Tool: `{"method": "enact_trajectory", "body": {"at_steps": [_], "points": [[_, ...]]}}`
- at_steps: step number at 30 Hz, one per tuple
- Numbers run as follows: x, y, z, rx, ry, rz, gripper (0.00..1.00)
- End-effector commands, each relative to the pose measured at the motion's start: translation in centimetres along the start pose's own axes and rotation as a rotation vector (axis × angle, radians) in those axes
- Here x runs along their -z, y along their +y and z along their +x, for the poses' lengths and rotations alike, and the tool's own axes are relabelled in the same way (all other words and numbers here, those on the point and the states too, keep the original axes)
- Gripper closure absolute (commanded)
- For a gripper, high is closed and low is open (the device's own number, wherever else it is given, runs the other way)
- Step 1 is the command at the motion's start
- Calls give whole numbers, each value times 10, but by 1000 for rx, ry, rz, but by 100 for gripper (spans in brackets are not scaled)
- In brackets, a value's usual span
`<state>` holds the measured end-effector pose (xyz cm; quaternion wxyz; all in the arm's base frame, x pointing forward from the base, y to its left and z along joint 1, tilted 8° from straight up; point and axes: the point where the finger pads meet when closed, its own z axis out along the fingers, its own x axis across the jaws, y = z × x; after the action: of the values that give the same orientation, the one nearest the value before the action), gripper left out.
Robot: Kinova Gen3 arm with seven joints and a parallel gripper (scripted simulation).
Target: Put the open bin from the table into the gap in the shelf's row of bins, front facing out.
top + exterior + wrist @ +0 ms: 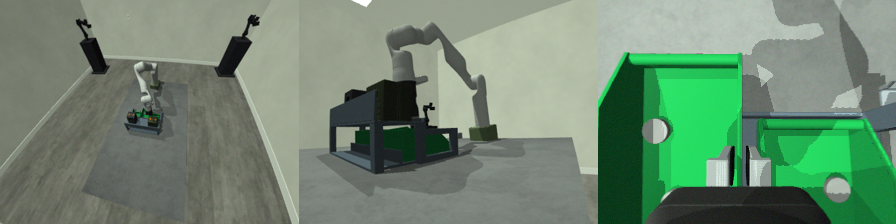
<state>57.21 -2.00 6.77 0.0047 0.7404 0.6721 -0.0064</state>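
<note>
A green bin (698, 100) (143, 112) with its open front facing the robot holds silver round parts (655, 131). Its front sticks out past the shelf's front lip (808, 115). A second green bin (813, 145) sits lower, to the right and behind the lip. My gripper (740, 159) (149, 114) points down with its fingers a little apart, astride the first bin's right side wall. A narrow space shows on each side of the wall, so it is not gripped. The bin's rear is hidden under the gripper body, so I cannot tell how far in it reaches.
The grey-blue shelf (377, 147) has a dark box (132, 117) and an olive box (152, 122) (391, 101) on its upper board, close beside the arm. A shelf end piece (885, 114) stands to the right of the second bin.
</note>
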Motion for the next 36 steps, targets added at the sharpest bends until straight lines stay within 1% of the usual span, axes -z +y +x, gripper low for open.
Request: {"method": "enact_trajectory", "body": {"at_steps": [1, 19, 34, 36], "points": [[3, 1, 0, 0, 0, -4, 68], [19, -1, 0, 0, 0, -4, 68], [45, -5, 0, 0, 0, -4, 68], [45, -5, 0, 0, 0, -4, 68]]}}
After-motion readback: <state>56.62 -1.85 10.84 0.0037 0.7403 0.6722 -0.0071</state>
